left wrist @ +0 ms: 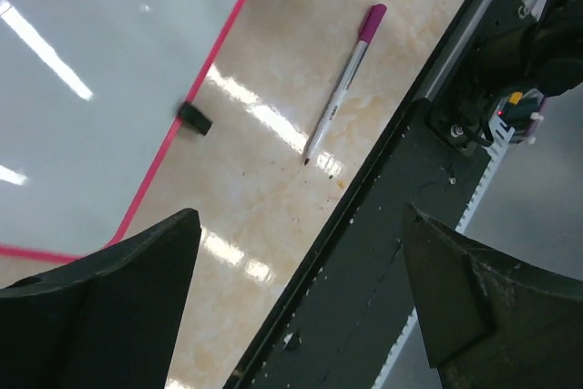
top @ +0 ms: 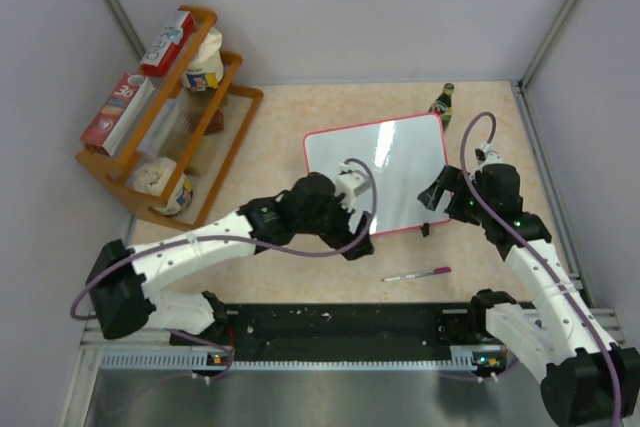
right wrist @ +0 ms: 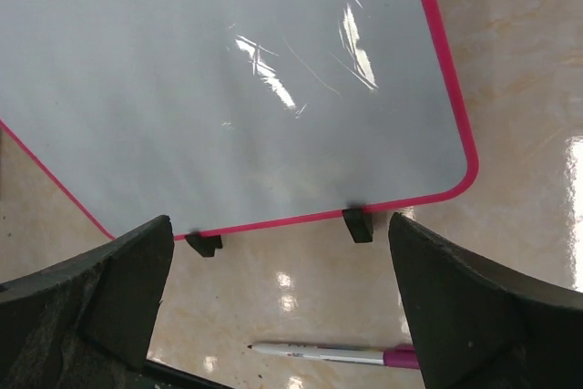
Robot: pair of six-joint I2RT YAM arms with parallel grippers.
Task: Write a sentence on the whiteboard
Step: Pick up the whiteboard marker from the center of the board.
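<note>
The whiteboard (top: 385,167) lies flat on the table at the middle back, with a red-pink rim and two black clip feet on its near edge. Its face is blank; no sentence shows on it. It also shows in the left wrist view (left wrist: 91,88) and the right wrist view (right wrist: 228,88). A white marker pen with a magenta cap (top: 415,274) lies on the table in front of the board, uncapped tip to the left (left wrist: 342,93) (right wrist: 328,353). My left gripper (top: 358,239) (left wrist: 301,216) is open and empty at the board's near-left corner. My right gripper (top: 437,192) (right wrist: 279,220) is open and empty at the board's right edge.
A wooden rack (top: 160,137) with boxes and tubs stands at the back left. A small dark green bottle (top: 442,102) stands behind the board's far right corner. A black strip (top: 340,322) runs along the table's near edge. Grey walls enclose the table.
</note>
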